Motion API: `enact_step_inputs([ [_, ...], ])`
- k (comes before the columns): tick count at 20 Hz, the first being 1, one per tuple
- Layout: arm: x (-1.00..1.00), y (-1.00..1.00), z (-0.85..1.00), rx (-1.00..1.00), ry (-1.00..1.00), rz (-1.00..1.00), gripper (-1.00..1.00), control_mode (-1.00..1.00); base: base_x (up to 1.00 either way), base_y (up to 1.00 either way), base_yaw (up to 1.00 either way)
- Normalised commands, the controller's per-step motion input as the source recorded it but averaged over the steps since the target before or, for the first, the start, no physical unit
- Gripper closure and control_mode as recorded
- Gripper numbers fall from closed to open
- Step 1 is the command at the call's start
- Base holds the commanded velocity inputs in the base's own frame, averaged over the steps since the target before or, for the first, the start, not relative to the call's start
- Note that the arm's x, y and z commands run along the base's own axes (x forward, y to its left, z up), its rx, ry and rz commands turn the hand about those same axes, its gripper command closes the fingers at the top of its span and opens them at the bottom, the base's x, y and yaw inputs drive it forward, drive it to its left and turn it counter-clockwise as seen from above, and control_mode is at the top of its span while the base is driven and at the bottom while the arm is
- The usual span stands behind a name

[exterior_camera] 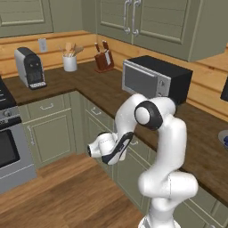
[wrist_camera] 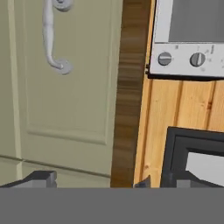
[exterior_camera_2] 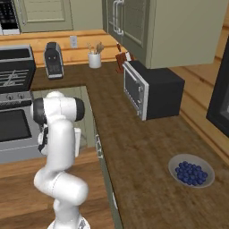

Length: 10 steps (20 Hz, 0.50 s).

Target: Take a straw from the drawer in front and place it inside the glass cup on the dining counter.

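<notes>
The dark wood counter (exterior_camera: 196, 133) runs along sage-green cabinets. My gripper (wrist_camera: 94, 181) has its jaws wide apart and empty, close before the sage-green drawer front (wrist_camera: 65, 109) with its silver bar handle (wrist_camera: 50, 37); a black-and-silver microwave (exterior_camera: 156, 79) stands above.

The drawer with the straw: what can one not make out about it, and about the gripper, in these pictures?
- Straw: inside the shut drawer, behind its panel front, hand view.
- Drawer in the left base view: which front it is, the arm covers the row.
- Gripper: the bottom edge of the hand view cuts its fingertips; they stand wide apart.
- Microwave: cut off by the top and right edges, hand view.
</notes>
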Motion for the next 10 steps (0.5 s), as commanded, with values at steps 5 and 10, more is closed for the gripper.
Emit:
enact_step_inputs([
  [5, 0.39, -0.11, -0.42, -0.11, 0.0, -0.04, -1.0, -1.0, 0.0, 0.0, 0.0],
  [10, 0.52, -0.1, -0.19, -0.04, 0.0, -0.01, -1.0, -1.0, 0.0, 0.0, 0.0],
])
